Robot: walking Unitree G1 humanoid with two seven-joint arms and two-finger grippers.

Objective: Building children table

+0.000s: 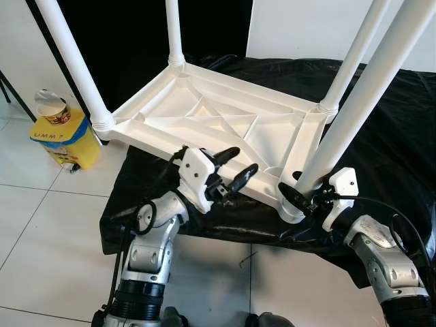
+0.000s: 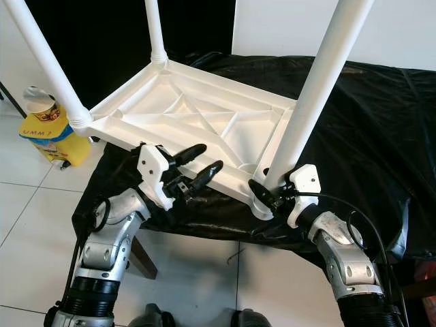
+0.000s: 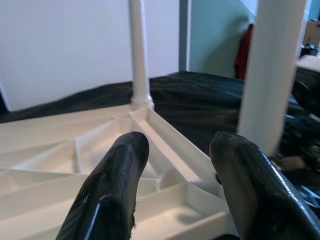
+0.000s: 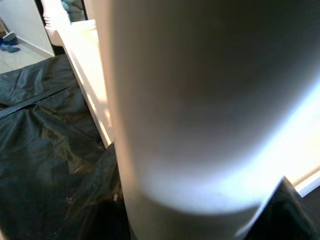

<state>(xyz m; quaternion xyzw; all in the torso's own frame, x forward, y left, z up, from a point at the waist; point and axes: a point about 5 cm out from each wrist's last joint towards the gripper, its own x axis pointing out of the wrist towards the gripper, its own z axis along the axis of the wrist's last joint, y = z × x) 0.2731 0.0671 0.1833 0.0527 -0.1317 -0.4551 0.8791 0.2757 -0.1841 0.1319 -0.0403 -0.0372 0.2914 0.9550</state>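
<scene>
**Upturned table, right gripper on near leg**

The white ribbed plastic tabletop (image 1: 218,126) lies upside down at frame centre on a black sheet (image 1: 381,136), its near edge also over the sheet. The left gripper (image 1: 235,170) hovers parted, empty, over that edge. The right gripper (image 1: 300,197) clasps the round leg (image 1: 354,109) near its socket.

Four upright legs (image 1: 368,95) ring the open tabletop underside (image 1: 225,126).

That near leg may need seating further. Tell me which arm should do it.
Right, most likely. The right gripper already straddles the near white plastic table leg just above its socket, while the left gripper hangs open over the upturned white ribbed tabletop, gripping nothing.
</scene>
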